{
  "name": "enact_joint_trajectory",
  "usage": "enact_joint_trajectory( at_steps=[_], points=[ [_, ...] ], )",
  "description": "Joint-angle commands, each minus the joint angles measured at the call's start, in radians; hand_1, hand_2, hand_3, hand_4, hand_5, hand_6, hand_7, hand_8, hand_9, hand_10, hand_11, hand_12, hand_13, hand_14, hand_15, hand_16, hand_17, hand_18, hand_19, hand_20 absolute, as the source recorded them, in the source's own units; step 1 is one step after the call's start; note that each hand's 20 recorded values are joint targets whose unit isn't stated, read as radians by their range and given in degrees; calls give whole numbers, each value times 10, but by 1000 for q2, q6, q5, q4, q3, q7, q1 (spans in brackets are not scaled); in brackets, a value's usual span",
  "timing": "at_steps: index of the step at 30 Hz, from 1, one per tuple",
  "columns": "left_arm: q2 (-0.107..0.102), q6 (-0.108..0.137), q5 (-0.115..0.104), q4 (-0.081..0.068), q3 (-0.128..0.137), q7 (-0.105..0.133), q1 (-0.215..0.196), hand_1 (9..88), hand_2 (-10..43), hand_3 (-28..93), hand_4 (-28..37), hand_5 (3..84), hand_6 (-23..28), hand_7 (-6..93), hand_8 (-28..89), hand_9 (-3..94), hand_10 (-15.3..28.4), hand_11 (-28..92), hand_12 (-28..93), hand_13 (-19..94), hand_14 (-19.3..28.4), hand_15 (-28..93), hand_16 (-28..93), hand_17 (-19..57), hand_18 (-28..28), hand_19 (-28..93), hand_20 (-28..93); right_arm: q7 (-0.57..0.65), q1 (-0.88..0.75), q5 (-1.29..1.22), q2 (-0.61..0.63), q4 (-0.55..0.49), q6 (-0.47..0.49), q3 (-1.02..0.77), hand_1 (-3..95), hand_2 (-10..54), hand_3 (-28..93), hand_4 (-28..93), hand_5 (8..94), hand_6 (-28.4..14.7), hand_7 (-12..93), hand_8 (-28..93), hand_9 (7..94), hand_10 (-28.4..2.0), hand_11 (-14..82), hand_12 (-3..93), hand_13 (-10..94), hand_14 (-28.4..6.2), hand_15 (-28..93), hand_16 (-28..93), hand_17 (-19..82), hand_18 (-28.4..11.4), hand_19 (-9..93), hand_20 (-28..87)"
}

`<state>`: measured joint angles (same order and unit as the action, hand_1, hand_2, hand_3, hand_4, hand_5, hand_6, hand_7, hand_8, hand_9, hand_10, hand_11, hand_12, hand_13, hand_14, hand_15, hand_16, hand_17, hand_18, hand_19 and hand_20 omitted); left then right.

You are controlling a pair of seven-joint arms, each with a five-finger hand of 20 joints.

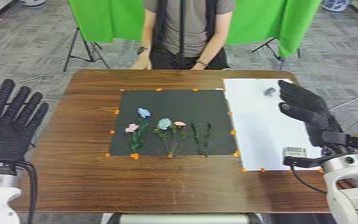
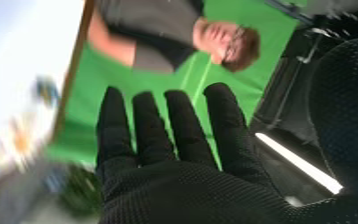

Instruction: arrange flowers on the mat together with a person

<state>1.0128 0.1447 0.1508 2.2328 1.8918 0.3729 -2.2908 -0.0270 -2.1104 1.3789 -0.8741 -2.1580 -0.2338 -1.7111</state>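
On the black mat (image 1: 171, 95) lie a blue flower (image 1: 143, 113) and a pink flower (image 1: 131, 128) at the left. A pale blue flower (image 1: 164, 123) and a small peach flower (image 1: 179, 124) lie near its middle, with green leafy stems (image 1: 201, 132) to their right. My right hand (image 1: 307, 111) is over the right side of the white sheet, away from the flowers, fingers straight. The right wrist view shows this same hand (image 2: 189, 185) open, holding nothing, beside a blurred orange-and-white flower (image 2: 22, 135). My left hand (image 1: 11, 125) stands open beyond the table's left edge.
The white sheet (image 1: 260, 125) borders the black mat on the right. A small grey item (image 1: 270, 91) lies near its far end and a printed label (image 1: 294, 152) near its close end. Orange tabs sit along both edges on the brown table (image 1: 78, 172).
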Motion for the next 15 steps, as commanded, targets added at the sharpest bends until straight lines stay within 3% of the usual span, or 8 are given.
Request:
enact_joint_trajectory(
  at_steps=[1,3,6,8,10,12,15],
  points=[
    [8,-3,-3,-4,-14,-16,-17,224,163,720,-283,342,49,105,-104,297,114,122,51,224,122,186,-58,-64,123,274,100,330,90,662,85,4,-51,81,273,-94,765,-228,326,-34,94,-75,282,-155,3,180,185,-159,-2,286,48,-146,326,101],
    [11,5,-3,-6,-19,-19,-19,224,163,720,-283,343,49,105,-104,298,115,122,50,224,122,186,-57,-64,123,273,100,412,156,684,99,37,-69,150,274,-92,765,-228,323,-34,95,-74,277,-156,2,178,178,-161,-1,285,41,-147,334,98],
    [17,-7,-41,-9,-32,-22,-23,225,163,719,-283,344,49,105,-104,300,115,122,51,225,123,188,-57,-64,123,274,101,488,272,743,111,112,-61,247,276,-88,765,-227,319,-38,92,-71,275,-158,2,175,169,-165,19,275,26,-152,361,80],
    [16,0,-29,-11,-38,-30,-20,226,164,718,-283,345,49,107,-105,301,115,122,51,226,124,191,-56,-64,123,275,101,536,353,787,129,157,-44,317,277,-88,765,-226,315,-42,91,-71,270,-161,1,174,160,-168,27,266,16,-154,372,71],
    [9,5,-35,-16,-47,-34,-8,226,164,717,-283,345,49,107,-105,302,115,123,51,226,124,193,-57,-64,123,276,101,544,386,764,130,164,47,318,278,-87,763,-226,306,-44,87,-70,250,-168,-7,172,146,-172,38,257,11,-155,381,62],
    [9,-3,-27,-14,-46,-42,-12,226,165,717,-283,346,49,108,-106,302,115,122,50,226,125,193,-58,-65,123,277,101,540,427,768,136,194,19,360,278,-85,762,-226,289,-49,80,-68,212,-174,-25,167,127,-176,39,250,3,-156,388,57],
    [14,2,-28,-11,-46,-39,-18,226,165,720,-283,347,49,109,-106,303,115,122,51,225,125,193,-58,-65,123,279,102,552,518,773,139,258,53,428,279,-83,760,-225,285,-49,75,-64,203,-174,-30,168,117,-174,41,245,-1,-157,393,51]
  ],
)
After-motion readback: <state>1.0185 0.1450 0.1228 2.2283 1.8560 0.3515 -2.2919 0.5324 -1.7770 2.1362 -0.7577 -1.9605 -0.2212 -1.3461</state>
